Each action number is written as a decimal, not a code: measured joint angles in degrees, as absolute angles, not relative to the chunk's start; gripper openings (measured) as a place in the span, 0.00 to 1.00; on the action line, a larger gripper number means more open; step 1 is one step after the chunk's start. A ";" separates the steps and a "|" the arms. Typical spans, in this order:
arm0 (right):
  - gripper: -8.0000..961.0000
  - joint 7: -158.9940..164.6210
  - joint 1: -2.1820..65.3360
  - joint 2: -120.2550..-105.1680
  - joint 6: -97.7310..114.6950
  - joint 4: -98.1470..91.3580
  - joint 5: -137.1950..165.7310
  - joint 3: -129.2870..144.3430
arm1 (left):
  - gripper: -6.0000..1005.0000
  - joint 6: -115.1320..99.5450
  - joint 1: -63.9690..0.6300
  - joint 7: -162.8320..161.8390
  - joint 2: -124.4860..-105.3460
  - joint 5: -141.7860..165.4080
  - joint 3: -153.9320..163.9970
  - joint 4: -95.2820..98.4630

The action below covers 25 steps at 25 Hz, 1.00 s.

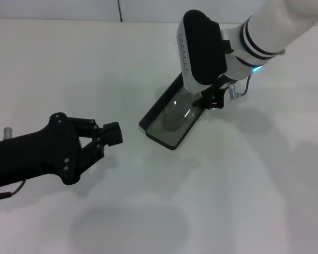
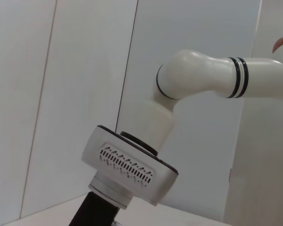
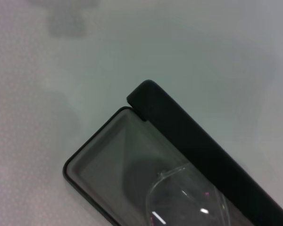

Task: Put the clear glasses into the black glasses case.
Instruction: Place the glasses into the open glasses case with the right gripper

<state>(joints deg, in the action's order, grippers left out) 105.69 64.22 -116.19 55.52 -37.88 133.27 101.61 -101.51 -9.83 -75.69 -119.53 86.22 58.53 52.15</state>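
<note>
**Glasses in the open case; right arm directly over it**

The rectangular black hard-shell glasses case [image 1: 172, 119] lies open on the white worktop [image 1: 244, 185], right of centre and towards the far side. Its long axis runs diagonally, from the near left to the far right. The fully transparent plastic clear glasses [image 1: 179, 112] rest inside on the grey lining, along the same axis; the right wrist view shows one rounded lens end [image 3: 188, 200] within the tray, well short of the near-left end wall. Whether the glasses are fully seated cannot be confirmed, since their far end is hidden beneath the gripper.

The right gripper [image 1: 209, 100] is at the far-right end of the case, immediately above the glasses, with the white forearm reaching in from the far right and angled steeply down. Its fingers are largely masked by the wrist housing, so I cannot tell whether they are parted or gripping.

The left gripper [image 1: 108, 136] is near left, well apart from the case, held high and pointing right. Its black fingers are closed together and empty.

The right arm is the nearer by far.
</note>
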 joint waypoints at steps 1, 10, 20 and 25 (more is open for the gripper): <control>0.31 105.63 64.20 -116.19 55.52 -37.87 133.25 101.71 | 0.07 -101.51 -9.84 -75.68 -119.53 86.19 58.54 52.14; 0.30 105.24 63.71 -116.19 54.18 -37.81 133.04 102.21 | 0.06 -101.51 -10.24 -75.58 -119.53 86.08 58.54 51.77; 0.23 105.21 63.62 -116.19 53.19 -37.88 133.22 102.22 | 0.06 -101.51 -10.20 -75.58 -119.53 85.98 58.54 51.74; 0.21 105.20 63.60 -116.19 53.44 -38.40 133.52 102.05 | 0.06 -101.51 -10.24 -75.58 -119.53 85.95 58.53 51.75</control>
